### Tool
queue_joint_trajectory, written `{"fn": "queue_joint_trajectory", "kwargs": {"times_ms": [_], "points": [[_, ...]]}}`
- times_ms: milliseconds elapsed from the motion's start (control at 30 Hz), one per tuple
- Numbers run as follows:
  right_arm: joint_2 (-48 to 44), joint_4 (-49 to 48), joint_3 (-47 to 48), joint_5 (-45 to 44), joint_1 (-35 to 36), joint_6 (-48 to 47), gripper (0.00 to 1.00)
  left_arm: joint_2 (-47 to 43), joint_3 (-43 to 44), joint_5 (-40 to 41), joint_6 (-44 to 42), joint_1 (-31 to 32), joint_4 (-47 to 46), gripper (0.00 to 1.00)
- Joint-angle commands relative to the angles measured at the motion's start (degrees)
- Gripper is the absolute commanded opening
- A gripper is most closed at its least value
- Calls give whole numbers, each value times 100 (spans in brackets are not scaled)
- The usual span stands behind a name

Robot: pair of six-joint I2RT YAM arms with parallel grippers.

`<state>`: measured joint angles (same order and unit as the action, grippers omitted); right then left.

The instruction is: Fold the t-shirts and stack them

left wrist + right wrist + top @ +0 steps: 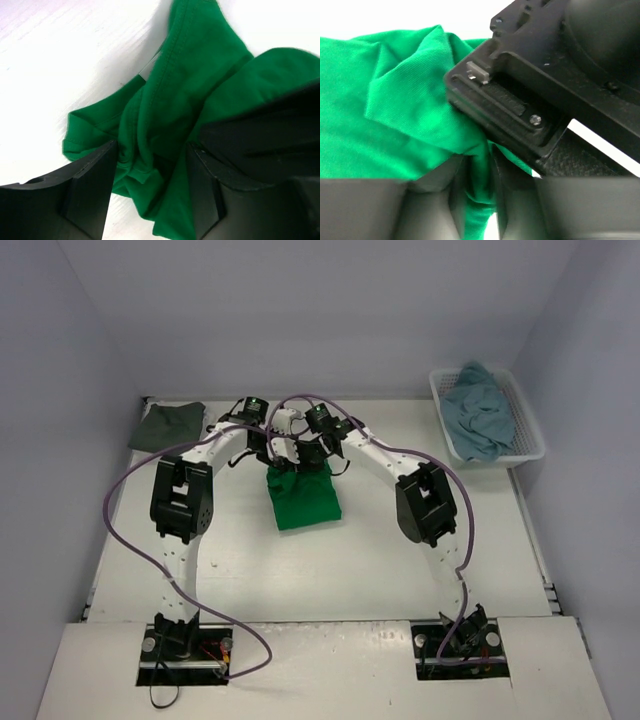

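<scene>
A bright green t-shirt (306, 500) lies partly folded in the middle of the table, and both grippers meet at its far edge. My left gripper (152, 150) has its jaws fairly wide around a thick bunch of the green cloth (165, 115), which touches both fingers. My right gripper (479, 165) pinches a thin fold of the same shirt (395, 110) between nearly closed jaws, right beside the left gripper's black body (535, 85). A dark grey t-shirt (168, 425) lies at the far left. A teal-blue t-shirt (480, 412) sits crumpled in the basket.
The white lattice basket (528, 435) stands at the far right corner. Purple cables (130, 530) loop over both arms. Grey walls close in the table on three sides. The arm bases (180, 635) sit at the near edge.
</scene>
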<state>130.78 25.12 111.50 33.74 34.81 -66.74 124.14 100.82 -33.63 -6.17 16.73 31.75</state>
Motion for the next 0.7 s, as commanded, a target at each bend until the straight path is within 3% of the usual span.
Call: {"fn": "queue_joint_trajectory", "kwargs": {"times_ms": [0, 67, 200, 667], "points": [[114, -349, 267, 37, -9, 389, 29, -188, 228, -329, -59, 76, -142, 50], [140, -508, 249, -94, 8, 512, 40, -188, 219, -329, -68, 76, -151, 50], [220, -623, 205, -297, 26, 671, 50, -188, 193, -355, -77, 76, -169, 51], [0, -2152, -594, -825, 35, 1769, 47, -460, 605, 207, -358, -108, 95, 50]]}}
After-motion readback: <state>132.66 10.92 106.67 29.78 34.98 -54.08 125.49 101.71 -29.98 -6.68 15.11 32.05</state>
